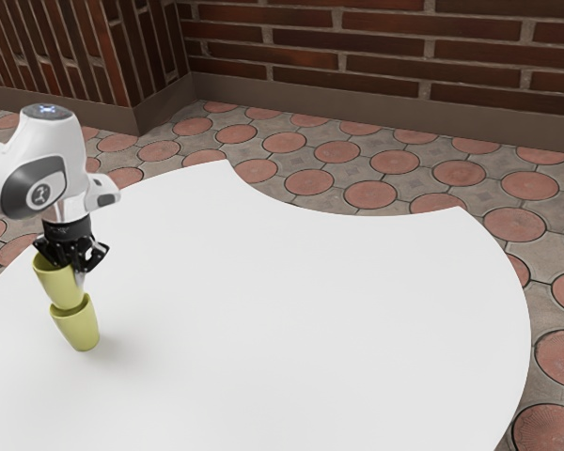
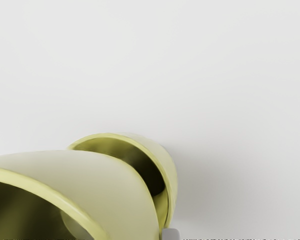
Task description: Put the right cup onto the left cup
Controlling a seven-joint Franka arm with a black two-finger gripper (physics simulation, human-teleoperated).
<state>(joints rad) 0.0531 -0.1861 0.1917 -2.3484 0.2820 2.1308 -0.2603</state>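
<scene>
Claw (image 1: 75, 271) at upper cup (image 1: 59, 288), rimside

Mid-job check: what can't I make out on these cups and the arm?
- Upper cup's near side: cut off by the wrist view's edge.
- Part of lower cup's inside, wrist view: hidden behind the upper cup.
- Rest of the arm: cut off by the exterior view's left edge.

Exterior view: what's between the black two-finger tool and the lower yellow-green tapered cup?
The upper yellow-green tapered cup, its base at the mouth of the lower cup. The exterior view shows it.
</scene>
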